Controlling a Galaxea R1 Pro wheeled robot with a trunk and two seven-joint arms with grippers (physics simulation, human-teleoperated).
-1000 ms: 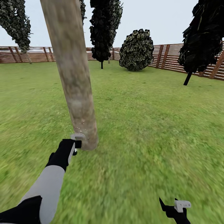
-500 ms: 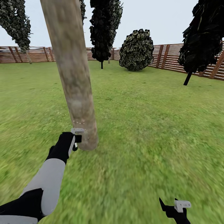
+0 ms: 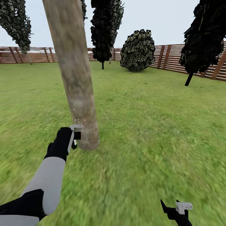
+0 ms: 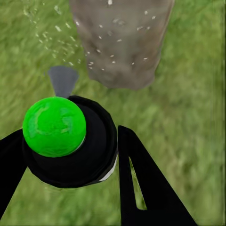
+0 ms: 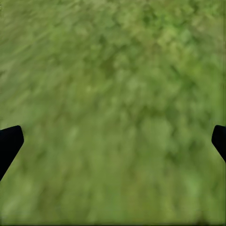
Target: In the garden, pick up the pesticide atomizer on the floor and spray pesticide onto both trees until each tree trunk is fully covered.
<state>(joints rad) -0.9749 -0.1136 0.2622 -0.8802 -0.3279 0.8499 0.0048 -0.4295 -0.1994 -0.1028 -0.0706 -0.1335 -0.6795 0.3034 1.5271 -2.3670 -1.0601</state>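
Left gripper (image 4: 70, 155) is clamping the atomizer (image 4: 70, 141) beside the tree trunk (image 3: 75, 78), centre-left. Pesticide (image 4: 101, 52) is speckling its bark. Right gripper (image 5: 113, 141), lower right, is hanging wide open over grass (image 5: 113, 94).

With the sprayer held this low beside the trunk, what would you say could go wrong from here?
1. The specks sit only near the foot of the tree trunk; bark higher up looks bare, so coverage may stay incomplete.
2. Some specks drift over the grass, so spray may be wasted.
3. The left gripper holds the atomizer close to the bark and might bump it.
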